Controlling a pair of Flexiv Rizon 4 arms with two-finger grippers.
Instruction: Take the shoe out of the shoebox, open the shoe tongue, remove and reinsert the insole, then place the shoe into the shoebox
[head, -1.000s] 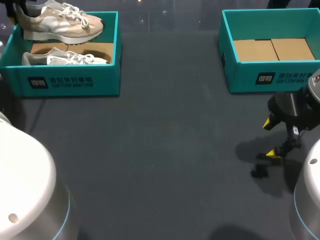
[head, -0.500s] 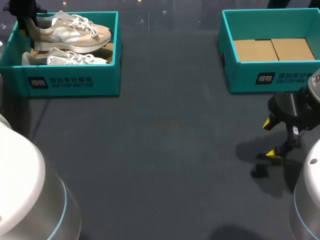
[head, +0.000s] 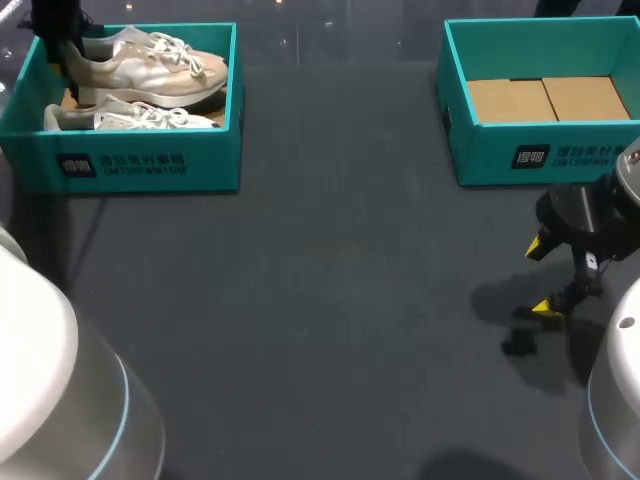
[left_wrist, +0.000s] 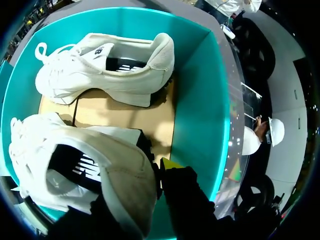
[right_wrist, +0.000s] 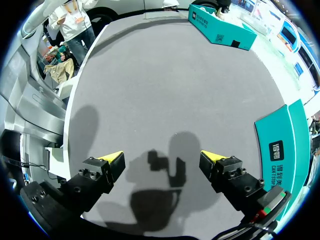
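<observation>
left tool (left_wrist: 159, 172): pinching heel of shoe (left_wrist: 95, 167), held above far-left shoebox (head: 140, 165) | right tool (right_wrist: 162, 161): spread, over near-right counter (head: 330, 300)

Black logo square, print lines on front wall, left teal cardboard shoebox (head: 205, 168); same on right teal cardboard shoebox (head: 590, 160). Black logo patch inside beige mesh sneaker (left_wrist: 117, 177). "得物" and "CAN'T STOP" legible on right shoebox.

Carried the upper shoe (head: 150, 68), heel in the left gripper (head: 62, 50), from the shoebox's (head: 140, 165) far left corner toward its right wall, slightly lower, nearer the second shoe (head: 130, 118).
</observation>
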